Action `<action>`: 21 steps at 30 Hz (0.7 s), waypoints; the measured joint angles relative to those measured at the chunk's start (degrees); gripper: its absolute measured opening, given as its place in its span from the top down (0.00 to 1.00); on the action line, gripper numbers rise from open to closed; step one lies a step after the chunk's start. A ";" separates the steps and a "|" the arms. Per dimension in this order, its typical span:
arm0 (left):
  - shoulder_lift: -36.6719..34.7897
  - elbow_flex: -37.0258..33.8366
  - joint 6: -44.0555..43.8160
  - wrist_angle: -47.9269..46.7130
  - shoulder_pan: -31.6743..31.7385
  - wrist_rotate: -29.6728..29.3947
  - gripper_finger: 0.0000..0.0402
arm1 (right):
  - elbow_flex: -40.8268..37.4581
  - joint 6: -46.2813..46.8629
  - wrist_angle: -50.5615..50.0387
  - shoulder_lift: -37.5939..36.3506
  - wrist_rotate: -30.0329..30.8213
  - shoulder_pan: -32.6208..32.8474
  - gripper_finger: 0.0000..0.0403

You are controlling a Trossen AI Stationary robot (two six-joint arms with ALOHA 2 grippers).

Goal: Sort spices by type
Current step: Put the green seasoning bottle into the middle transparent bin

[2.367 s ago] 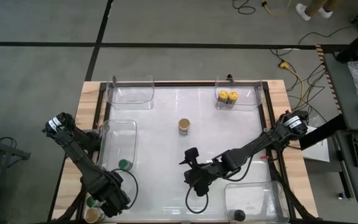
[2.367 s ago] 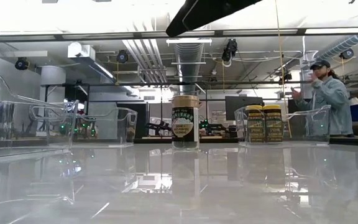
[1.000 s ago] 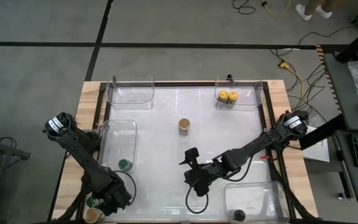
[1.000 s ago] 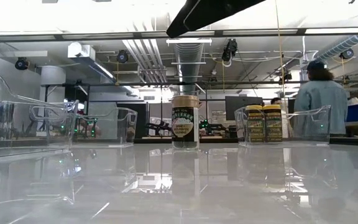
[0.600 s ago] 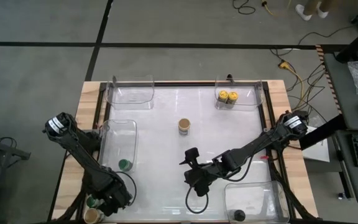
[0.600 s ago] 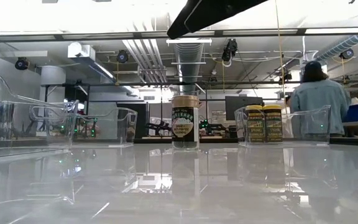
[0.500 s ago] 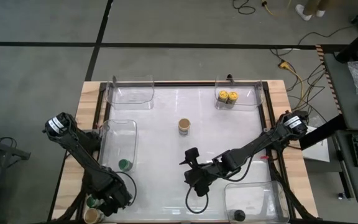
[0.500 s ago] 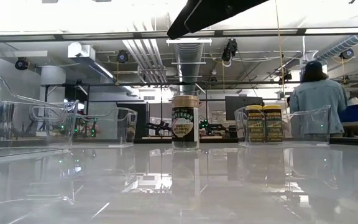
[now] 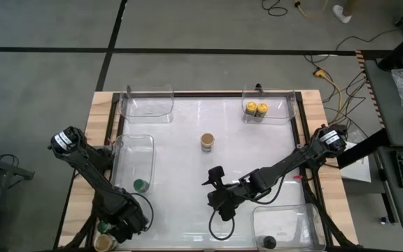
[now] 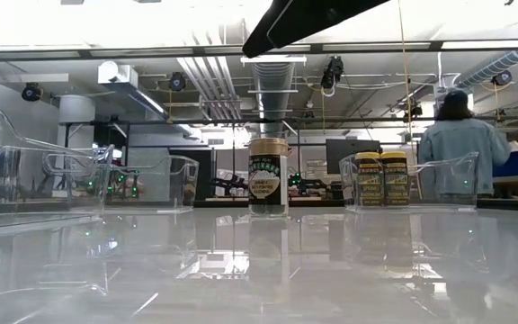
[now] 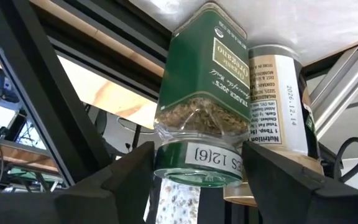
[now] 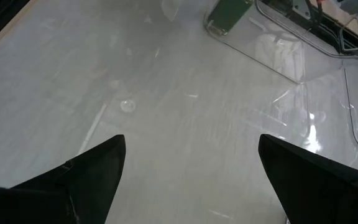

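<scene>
From above, the left gripper [image 9: 112, 225] hangs at the near left corner of the table [image 9: 187, 140], just off its edge, beside a green-lidded jar [image 9: 103, 226] and a tan-lidded jar [image 9: 103, 242]; another green jar [image 9: 140, 185] sits in the left bin [image 9: 150, 150], two yellow jars [image 9: 256, 108] are in the far right bin, and one brown jar [image 9: 207, 141] stands mid-table. At table height, that brown jar [image 10: 269, 175] stands upright. The left wrist view shows the green jar [image 11: 202, 99] between the fingers [image 11: 123, 180], its long axis running along them; whether they are truly clamped is unclear. The right gripper [image 12: 188, 180] waits wide open over bare table, so the left arm is nearer.
</scene>
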 joint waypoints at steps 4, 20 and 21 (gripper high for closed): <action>0.00 -0.10 -0.12 1.62 0.00 0.16 0.45 | -0.01 0.00 0.00 0.00 0.00 0.00 0.11; -0.04 0.25 1.54 2.13 0.00 -0.27 0.51 | -0.02 0.00 0.00 0.00 0.00 0.00 0.11; -0.04 0.43 2.00 2.07 0.00 -0.53 0.51 | -0.02 0.00 0.02 0.00 0.00 0.00 0.11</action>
